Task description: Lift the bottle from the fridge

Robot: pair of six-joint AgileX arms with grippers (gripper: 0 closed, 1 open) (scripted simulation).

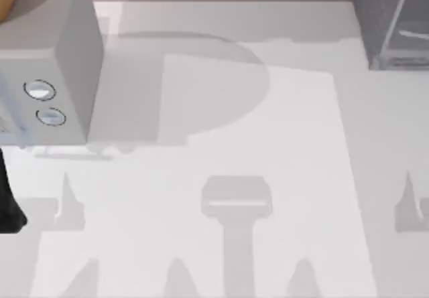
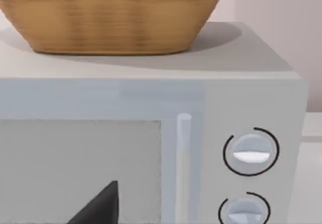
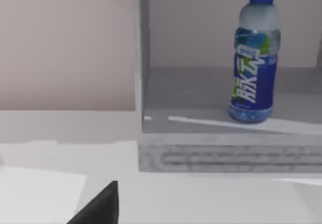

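Observation:
The bottle stands upright on the floor of the fridge's open compartment, a clear bottle with a blue label and a round blue cap. From above, the fridge is the dark grey cabinet at the table's far right corner. A black part of my right gripper shows in the right wrist view, well short of the fridge and off to the side of the bottle. My left gripper faces the front of the grey box with dials, and a black part of the left arm sits at the table's left edge.
A light grey box with two round dials stands at the far left, and a wicker basket sits on top of it. The white table spreads between the box and the fridge.

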